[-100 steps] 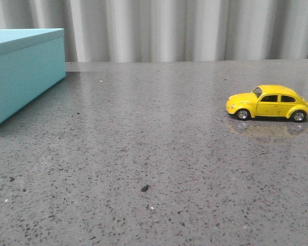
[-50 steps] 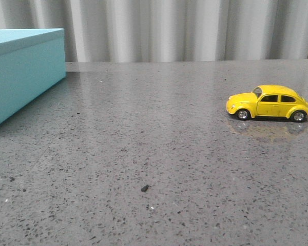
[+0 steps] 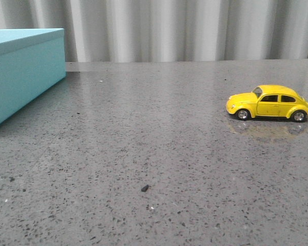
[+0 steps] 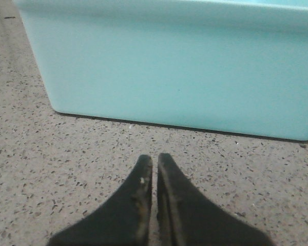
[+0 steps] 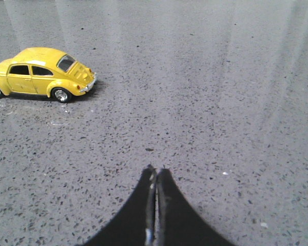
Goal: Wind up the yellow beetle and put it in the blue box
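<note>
**Beetle untouched, both grippers closed and empty**

Nearest in, the right gripper (image 5: 155,177) is seen with its black fingers pressed together, nothing held, above the speckled grey stone tabletop (image 3: 154,169). The left gripper (image 4: 154,166) is likewise all but closed and empty, pointed at the large matte turquoise-blue rectangular box (image 4: 174,66) just ahead of it. Further out, the small glossy yellow toy Beetle car (image 3: 270,102) is found on its wheels at the table's right side, well apart from the box (image 3: 23,72) at far left. Its long axis is laid across the table, nose toward the box. The right arm is judged nearer; an opening of the fingers would be needed first.
</note>
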Robot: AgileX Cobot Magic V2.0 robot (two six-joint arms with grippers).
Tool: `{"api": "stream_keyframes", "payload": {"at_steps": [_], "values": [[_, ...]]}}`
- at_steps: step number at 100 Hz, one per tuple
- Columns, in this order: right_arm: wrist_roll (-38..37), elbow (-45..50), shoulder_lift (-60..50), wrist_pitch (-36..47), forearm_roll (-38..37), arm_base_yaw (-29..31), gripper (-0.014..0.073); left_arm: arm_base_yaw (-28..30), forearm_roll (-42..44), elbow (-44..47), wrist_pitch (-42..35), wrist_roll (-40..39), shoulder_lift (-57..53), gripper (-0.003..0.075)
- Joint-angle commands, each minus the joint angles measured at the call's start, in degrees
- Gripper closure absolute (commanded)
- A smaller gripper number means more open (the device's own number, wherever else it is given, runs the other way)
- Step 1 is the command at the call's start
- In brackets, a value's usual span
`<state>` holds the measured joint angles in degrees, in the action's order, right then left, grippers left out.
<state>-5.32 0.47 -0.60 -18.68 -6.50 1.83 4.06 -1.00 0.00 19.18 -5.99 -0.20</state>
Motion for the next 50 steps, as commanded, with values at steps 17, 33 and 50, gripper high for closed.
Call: {"api": "stream_keyframes", "payload": {"at_steps": [17, 33, 50], "values": [[0.43, 1.25, -1.14, 0.77, -0.64, 0.01, 0.0656, 0.0, -0.29, 1.41, -2.64, -0.51, -1.82, 0.0741], [0.43, 1.25, -1.14, 2.53, -0.64, 0.01, 0.0656, 0.0, -0.29, 1.41, -5.86, -0.51, -1.82, 0.0741], [0.43, 1.25, -1.14, 9.49, -0.64, 0.01, 0.0656, 0.0, -0.29, 1.41, -7.65, -0.51, -1.82, 0.0741]]}}
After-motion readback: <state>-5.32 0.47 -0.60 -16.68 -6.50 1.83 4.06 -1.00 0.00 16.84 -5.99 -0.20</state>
